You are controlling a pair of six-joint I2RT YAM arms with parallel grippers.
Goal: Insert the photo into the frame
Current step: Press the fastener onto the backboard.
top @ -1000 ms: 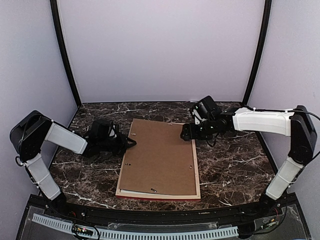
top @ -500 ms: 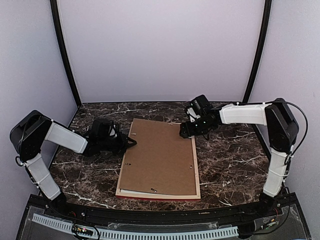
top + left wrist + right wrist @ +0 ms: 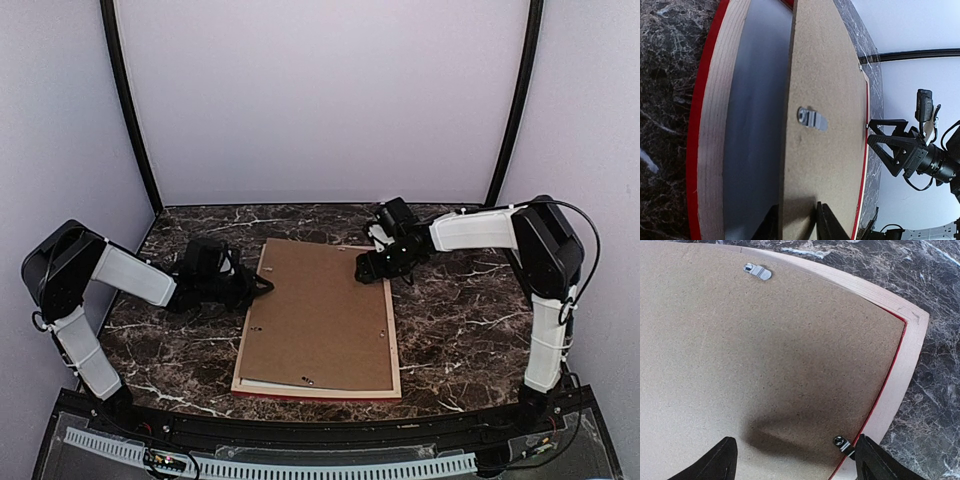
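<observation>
No text, label or number seems readable on anything here.

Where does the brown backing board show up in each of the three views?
Top external: backing board lies mid-table, between the arms.
Left wrist: board is the tall tan band up the middle.
Right wrist: board fills left and centre.
Shared landmark: frame, pale rail edging the board.

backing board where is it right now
Top view: the backing board lies centre, on the frame, left claw on its left edge, right claw over its far-right corner.

brown backing board point(image 3: 320, 310), marble table point(image 3: 470, 320)
</observation>
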